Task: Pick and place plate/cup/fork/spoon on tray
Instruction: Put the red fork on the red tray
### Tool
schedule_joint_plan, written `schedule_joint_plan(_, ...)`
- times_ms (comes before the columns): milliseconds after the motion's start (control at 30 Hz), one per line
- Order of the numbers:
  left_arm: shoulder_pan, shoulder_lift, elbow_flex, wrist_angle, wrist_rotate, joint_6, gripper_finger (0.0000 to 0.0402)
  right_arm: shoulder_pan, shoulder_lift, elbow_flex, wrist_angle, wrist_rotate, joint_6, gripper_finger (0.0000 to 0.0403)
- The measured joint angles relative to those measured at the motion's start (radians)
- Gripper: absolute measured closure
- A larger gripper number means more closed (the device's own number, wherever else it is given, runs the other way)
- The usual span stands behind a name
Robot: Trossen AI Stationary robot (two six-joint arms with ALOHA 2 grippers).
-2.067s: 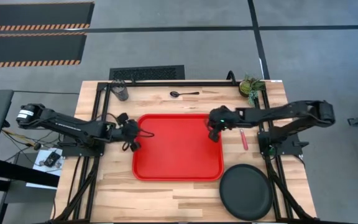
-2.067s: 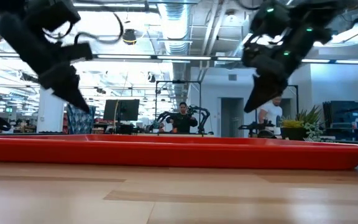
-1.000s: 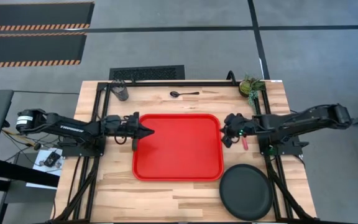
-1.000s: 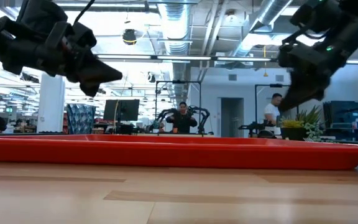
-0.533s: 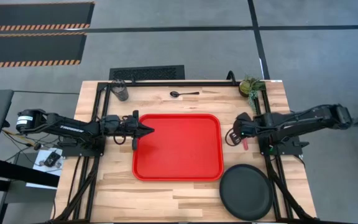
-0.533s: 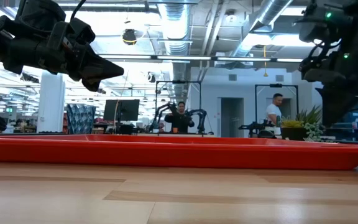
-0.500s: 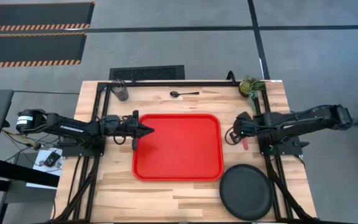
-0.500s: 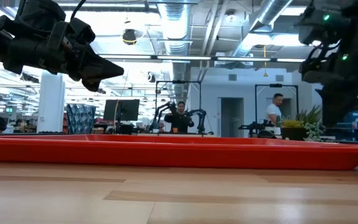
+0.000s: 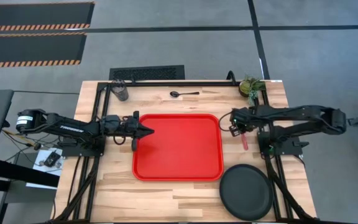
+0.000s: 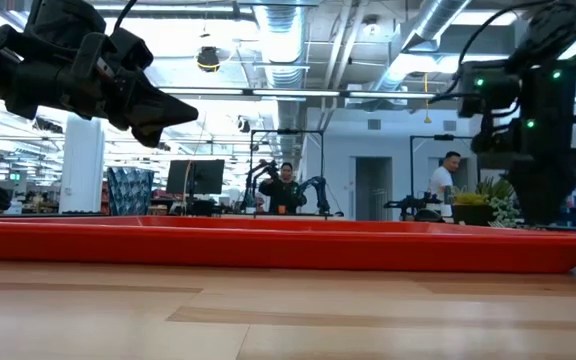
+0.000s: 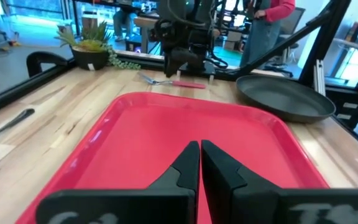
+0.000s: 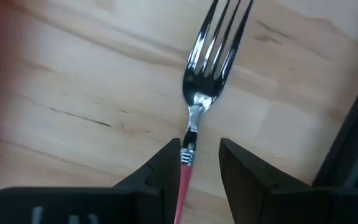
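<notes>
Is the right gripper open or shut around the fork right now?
Open. The right gripper straddles the fork, whose neck lies between the fingers with gaps either side, flat on the table.

A small green potted plant (image 9: 251, 85) stands at the wooden table's (image 9: 185, 193) far right corner.

The tray (image 9: 178, 147) is lying in the middle of the table (image 9: 160, 196), with the plate (image 9: 246, 192) sitting on the wood just beyond its near right corner and the fork (image 9: 243, 138) lying on the table just right of it. The spoon (image 9: 183, 94) is lying far of the tray, the cup (image 9: 120, 91) is standing at the far left corner and a potted plant (image 9: 251, 86) at the far right. The left gripper (image 9: 146, 131) is hanging over the tray's left edge, and the right gripper (image 9: 236, 129) is sitting over the fork's far end.
</notes>
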Motion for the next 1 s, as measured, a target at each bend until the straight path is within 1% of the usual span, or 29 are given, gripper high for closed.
schedule_joint_plan(300,-0.053,0.0,0.0,-0.003,-0.001,-0.014,0.04,-0.062,0.123,0.0,0.031,-0.118,-0.103,0.0276)
schedule_joint_plan(533,-0.1,0.0,0.0,-0.002,-0.029,-0.009,0.04,-0.078,0.172,0.004,0.078,-0.148,-0.109,0.03)
schedule_joint_plan(800,-0.111,0.0,0.0,-0.002,-0.035,-0.007,0.04,-0.076,0.156,0.004,0.111,-0.187,-0.095,0.0344)
schedule_joint_plan(1000,-0.111,0.0,0.0,-0.001,-0.035,-0.007,0.04,-0.066,0.109,0.037,0.126,-0.22,-0.042,0.0356)
